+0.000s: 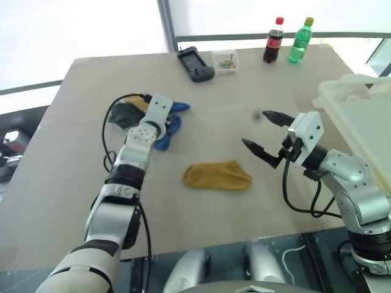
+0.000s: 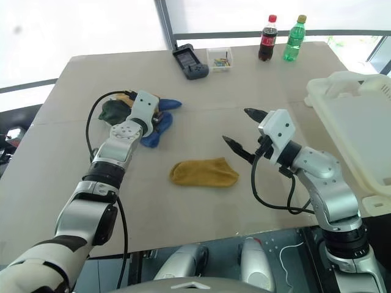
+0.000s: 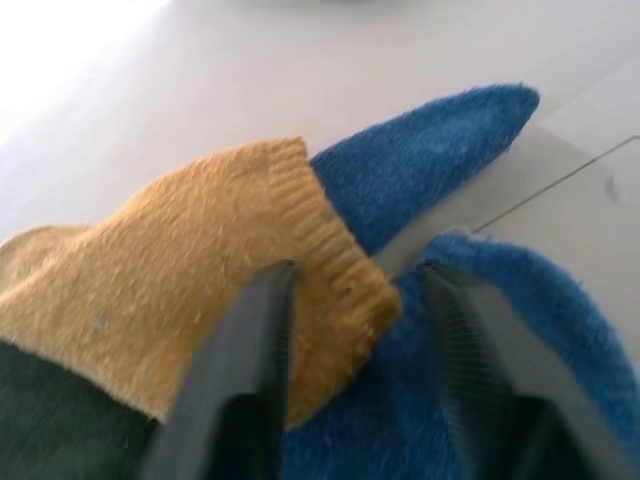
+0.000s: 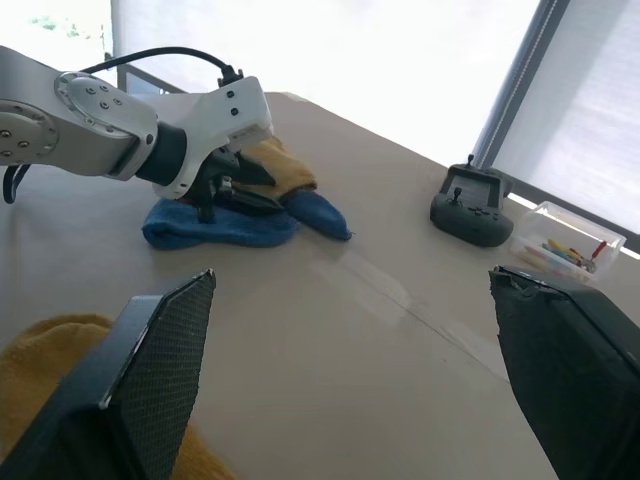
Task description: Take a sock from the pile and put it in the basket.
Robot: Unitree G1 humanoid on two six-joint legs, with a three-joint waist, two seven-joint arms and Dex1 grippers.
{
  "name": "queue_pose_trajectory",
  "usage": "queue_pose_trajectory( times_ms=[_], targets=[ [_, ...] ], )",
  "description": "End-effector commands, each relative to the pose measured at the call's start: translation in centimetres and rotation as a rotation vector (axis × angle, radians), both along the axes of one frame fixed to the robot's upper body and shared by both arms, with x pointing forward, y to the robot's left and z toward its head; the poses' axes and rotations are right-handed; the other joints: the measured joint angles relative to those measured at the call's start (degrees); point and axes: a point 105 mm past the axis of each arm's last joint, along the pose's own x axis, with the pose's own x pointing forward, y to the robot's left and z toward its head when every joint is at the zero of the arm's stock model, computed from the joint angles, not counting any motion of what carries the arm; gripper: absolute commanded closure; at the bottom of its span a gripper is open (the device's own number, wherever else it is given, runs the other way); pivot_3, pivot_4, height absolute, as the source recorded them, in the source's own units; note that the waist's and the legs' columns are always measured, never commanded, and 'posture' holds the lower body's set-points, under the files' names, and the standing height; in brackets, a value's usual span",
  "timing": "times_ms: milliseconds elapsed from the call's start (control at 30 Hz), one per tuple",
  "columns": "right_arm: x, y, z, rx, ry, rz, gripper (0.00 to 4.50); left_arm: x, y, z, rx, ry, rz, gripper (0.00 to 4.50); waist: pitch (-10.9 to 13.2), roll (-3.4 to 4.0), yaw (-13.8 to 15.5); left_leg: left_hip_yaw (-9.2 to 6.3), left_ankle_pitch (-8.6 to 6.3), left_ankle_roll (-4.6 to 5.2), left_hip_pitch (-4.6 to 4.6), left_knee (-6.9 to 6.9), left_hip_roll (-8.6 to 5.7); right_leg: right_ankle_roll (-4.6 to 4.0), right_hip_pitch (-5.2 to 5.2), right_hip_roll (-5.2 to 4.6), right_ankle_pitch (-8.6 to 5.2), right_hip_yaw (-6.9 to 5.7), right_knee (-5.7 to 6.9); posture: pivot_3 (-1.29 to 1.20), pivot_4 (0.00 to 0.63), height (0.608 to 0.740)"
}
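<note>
A broad beige surface [image 1: 79, 201] stands before bright windows. At far left, the left pincer [image 3: 355, 330] sits in the pile of soft mustard, blue and dark green socks [image 1: 143, 116], its two black fingers [image 3: 245, 370] narrowed around the ribbed cuff of a mustard sock [image 3: 200, 310] but with a gap showing, the clamp not yet firm. A lone mustard sock [image 1: 217, 176] lies flat mid-surface. The right pincer [image 1: 264, 134] hovers beyond it, released, fingers spread wide and empty. At far right stands the large whitish translucent plastic basket [image 2: 360, 128], well apart from the pile. The step looks like the pick; next would be clenching fully, lifting clear and carrying rightward. Behind, a red-capped cola bottle [image 1: 274, 41] and a green bottle [image 1: 300, 41]; no label is readable.
</note>
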Motion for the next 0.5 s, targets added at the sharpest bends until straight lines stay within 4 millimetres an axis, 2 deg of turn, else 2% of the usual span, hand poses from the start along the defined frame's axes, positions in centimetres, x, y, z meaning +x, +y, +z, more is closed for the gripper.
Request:
queue_pose_trajectory(
  times_ms=[33, 67, 367, 500],
  targets=[
    [-0.5, -0.6, 1.2, 0.005, -0.051, -0.005, 0.0, -0.3, 0.2, 1.6, -0.012, -0.058, -0.018, 4.18, 0.0, 0.0, 0.1, -0.01, 0.0, 0.0, -0.03, 0.0, 0.0, 0.0, -0.02, 0.0, 0.0, -0.01, 0.0, 0.0, 0.15, 0.74],
    [-0.5, -0.6, 1.1, 0.005, -0.049, -0.005, 0.0, -0.5, 0.3, 1.6, -0.014, -0.058, -0.021, 4.48, 0.0, 0.0, 0.0, 0.0, 0.0, 0.0, -0.03, 0.01, 0.0, 0.0, -0.02, 0.0, 0.0, -0.01, 0.0, 0.0, 0.15, 0.74],
    [-0.4, -0.4, 0.9, 0.002, -0.034, 0.019, 0.0, -2.1, 0.9, 1.7, -0.031, -0.058, -0.018, 4.49, 0.0, 0.0, 0.1, 0.02, 0.0, 0.0, -0.05, 0.05, 0.0, 0.0, -0.06, 0.02, 0.0, 0.03, 0.07, 0.0, 0.15, 0.74],
    [-0.3, -0.4, 0.7, 0.0, -0.03, 0.028, 0.0, -3.0, 0.0, 2.5, -0.065, -0.069, -0.061, 4.49, 0.0, -0.01, 0.1, 0.02, 0.0, 0.0, -0.05, 0.05, 0.0, 0.0, -0.06, 0.01, 0.0, 0.03, 0.07, 0.0, 0.15, 0.74]
  ],
)
